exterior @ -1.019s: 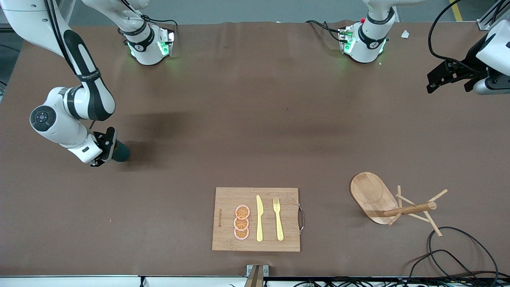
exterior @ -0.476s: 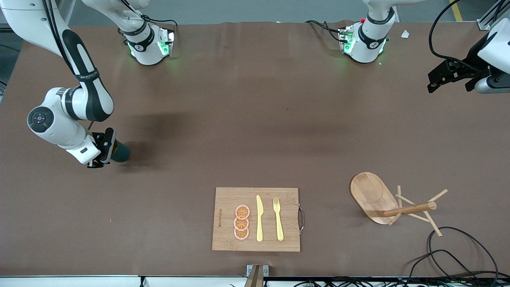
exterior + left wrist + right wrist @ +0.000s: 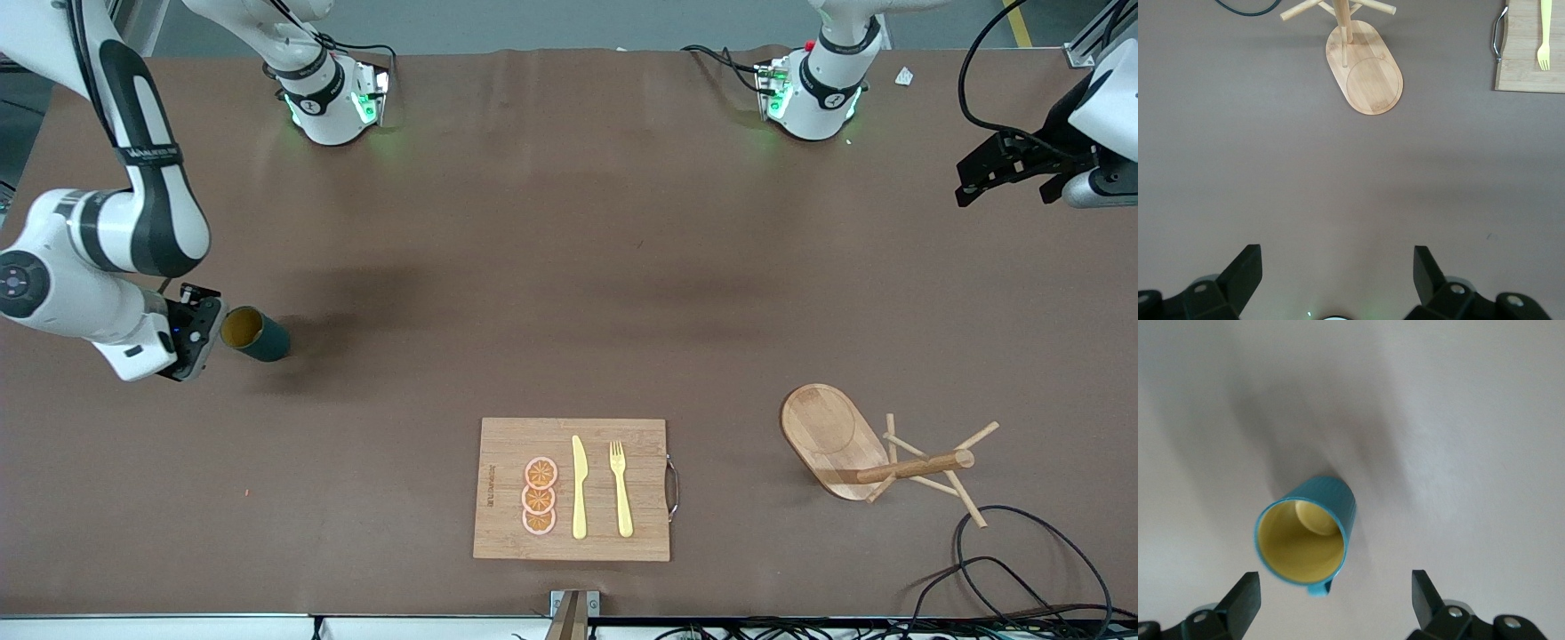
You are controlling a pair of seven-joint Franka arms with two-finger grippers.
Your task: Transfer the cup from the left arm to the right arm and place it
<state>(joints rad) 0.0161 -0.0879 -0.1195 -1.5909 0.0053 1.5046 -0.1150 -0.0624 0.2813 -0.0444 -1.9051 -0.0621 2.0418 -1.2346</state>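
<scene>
The cup [image 3: 256,333], a small teal mug with a yellow inside, stands upright on the brown table near the right arm's end. My right gripper [image 3: 201,331] is just beside it, toward the table's end, open and apart from it. In the right wrist view the cup [image 3: 1338,500] sits ahead of the right gripper [image 3: 1335,597], its mouth showing and its small handle turned toward the wide jaws. My left gripper [image 3: 976,178] hangs open and empty over the left arm's end of the table. The left wrist view shows the left gripper [image 3: 1338,270] over bare table.
A wooden cutting board [image 3: 502,484] with orange slices, a yellow knife and a fork lies near the front camera's edge. A wooden mug tree [image 3: 831,436] on an oval base stands toward the left arm's end, with black cables [image 3: 1022,569] nearer the camera.
My right gripper opened, let go of the cup and drew back toward the table's end. The cup stays standing where it was set. The left arm barely moved.
</scene>
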